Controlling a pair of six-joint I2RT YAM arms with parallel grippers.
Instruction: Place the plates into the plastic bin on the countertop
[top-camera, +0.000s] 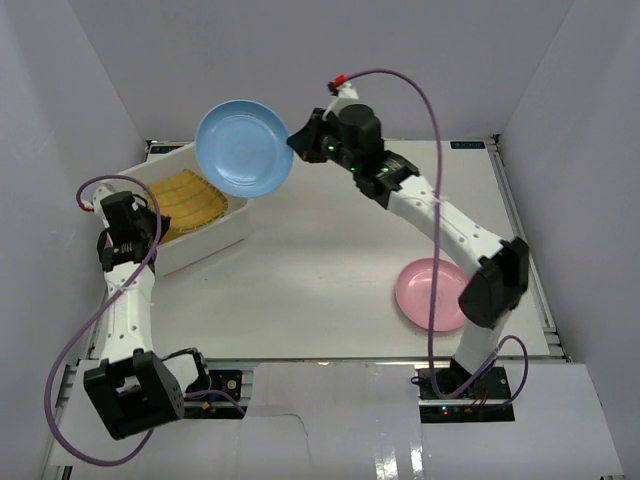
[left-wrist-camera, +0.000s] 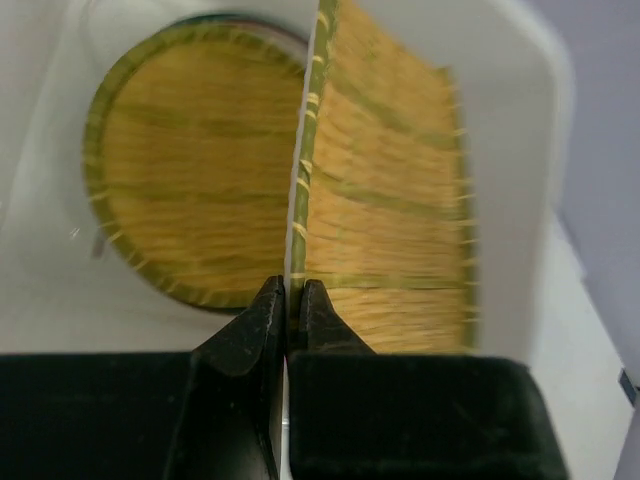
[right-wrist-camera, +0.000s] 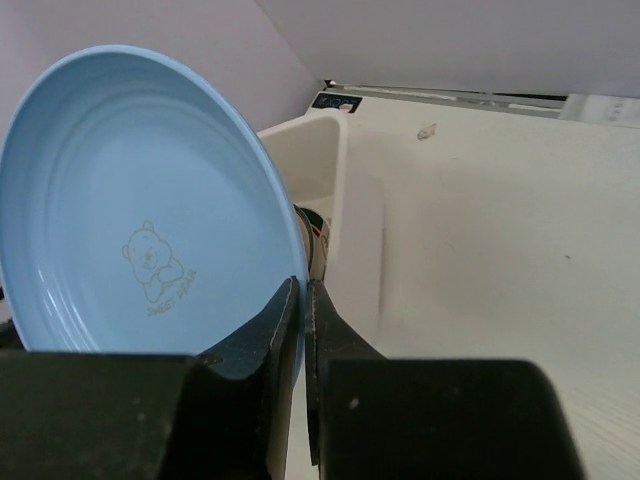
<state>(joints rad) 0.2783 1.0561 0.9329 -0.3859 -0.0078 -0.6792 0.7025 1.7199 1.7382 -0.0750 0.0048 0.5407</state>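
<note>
Holding blue plate (top-camera: 243, 147) roughly level, right gripper (right-wrist-camera: 303, 300) clenched (left gripper (left-wrist-camera: 290, 300) clamps tilted rectangular plate (left-wrist-camera: 390, 200)).

The light blue plate (right-wrist-camera: 150, 200) is marked with faint concentric rings and a small bear outline with lettering, printed in pale gold. The pink plate (top-camera: 425, 292) is left plain. The round woven plate (left-wrist-camera: 190, 170) and the rectangular woven plate (left-wrist-camera: 390, 200) are patterned in straw yellow with darker bands and edged in green. The bin (top-camera: 210, 245) and the counter (top-camera: 330, 260) are coloured white. The left claw (left-wrist-camera: 290, 290) and the right claw (right-wrist-camera: 302, 290) are finished in black, the cables (top-camera: 437, 150) in purple.
</note>
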